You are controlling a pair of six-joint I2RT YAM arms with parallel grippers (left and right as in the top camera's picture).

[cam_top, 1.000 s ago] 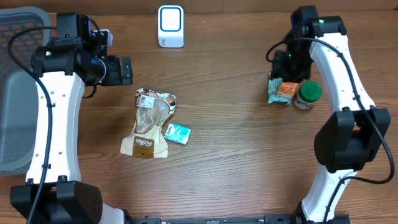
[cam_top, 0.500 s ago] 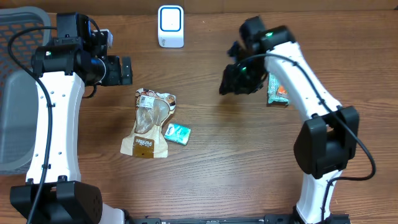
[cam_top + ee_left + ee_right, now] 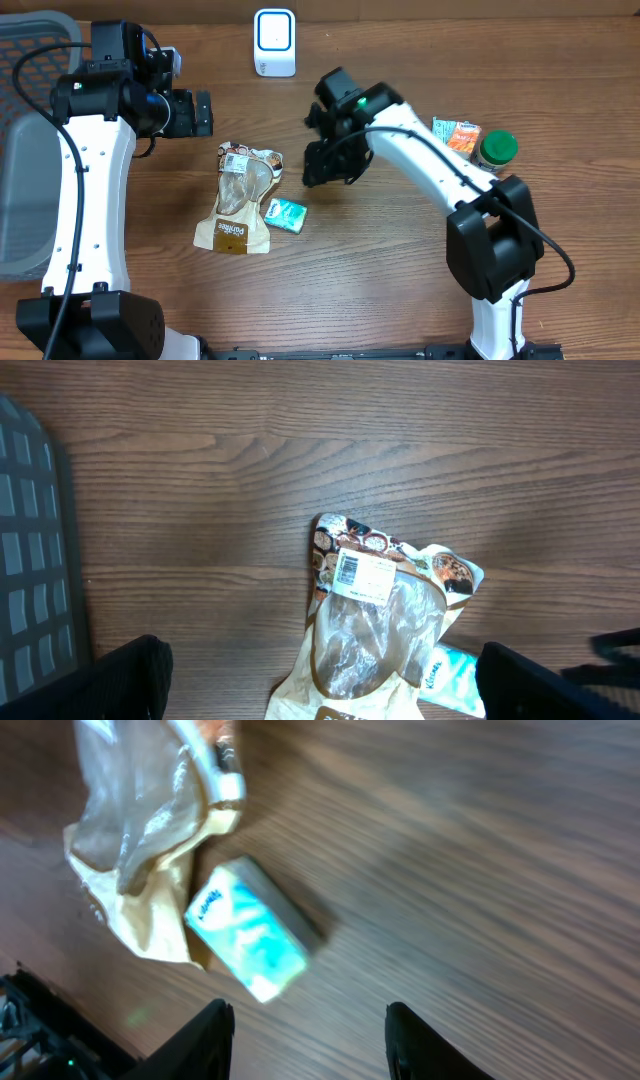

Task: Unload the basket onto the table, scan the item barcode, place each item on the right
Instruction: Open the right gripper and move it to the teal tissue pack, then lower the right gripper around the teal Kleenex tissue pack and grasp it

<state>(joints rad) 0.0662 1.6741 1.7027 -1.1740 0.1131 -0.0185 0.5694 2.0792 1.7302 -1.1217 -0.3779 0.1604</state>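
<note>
Your right hand (image 3: 322, 168) hangs released, empty, over the surface's (image 3: 380, 270) middle near the tissue pack (image 3: 286, 215) and snack bag (image 3: 240, 195); your left hand (image 3: 203, 113) gapes empty too.

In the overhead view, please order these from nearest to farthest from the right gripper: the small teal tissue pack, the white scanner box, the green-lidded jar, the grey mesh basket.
1. the small teal tissue pack, below-left of the right gripper.
2. the white scanner box, top edge.
3. the green-lidded jar, far right.
4. the grey mesh basket, far left.
</note>
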